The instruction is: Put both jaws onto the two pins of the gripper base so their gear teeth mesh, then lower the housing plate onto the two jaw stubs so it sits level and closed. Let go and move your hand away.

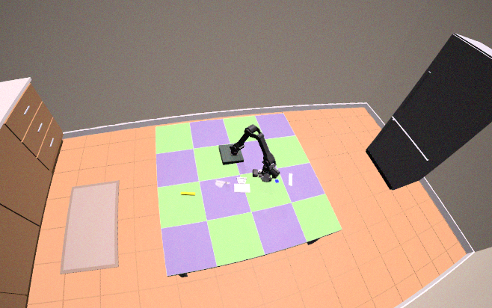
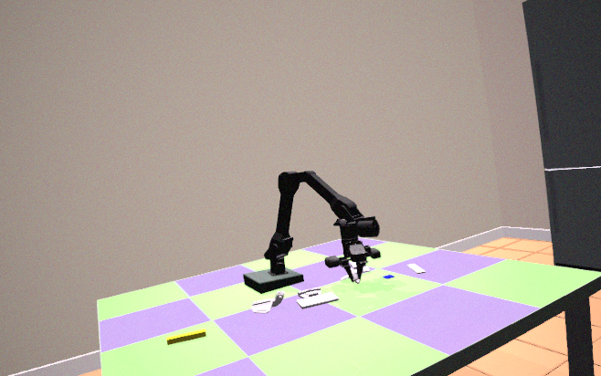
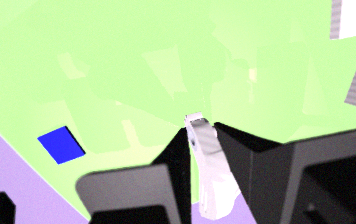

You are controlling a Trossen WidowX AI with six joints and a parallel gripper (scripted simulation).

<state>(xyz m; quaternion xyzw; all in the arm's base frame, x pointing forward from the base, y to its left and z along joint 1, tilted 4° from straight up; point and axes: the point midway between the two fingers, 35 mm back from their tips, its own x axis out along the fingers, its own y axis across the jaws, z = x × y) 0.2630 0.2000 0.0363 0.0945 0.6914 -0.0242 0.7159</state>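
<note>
Yellow bar (image 1: 188,193) (image 2: 186,337) lies far left on green. Right of it, curved white part (image 1: 220,183) (image 2: 261,307) on purple. Next, flat white block (image 1: 242,188) (image 2: 318,300), small white bracket (image 1: 241,180) (image 2: 310,292) just on its far side. Gripper (image 1: 266,179) (image 2: 356,279) (image 3: 200,130) points down, fingers clenched on white jaw piece (image 3: 212,170), low over green square. Blue tile (image 1: 277,181) (image 2: 388,276) (image 3: 61,145) near it; white strip (image 1: 290,179) (image 2: 416,268) rightmost.

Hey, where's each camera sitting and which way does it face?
Top: high up, angled down at the checkered table; whole arm visible.
Exterior: lower, beside the table, looking across it toward the wall; whole arm again.
Wrist: on the arm, looking past the tool's black fingers at a white jaw piece.
Top and exterior share the yellow bar.
</note>
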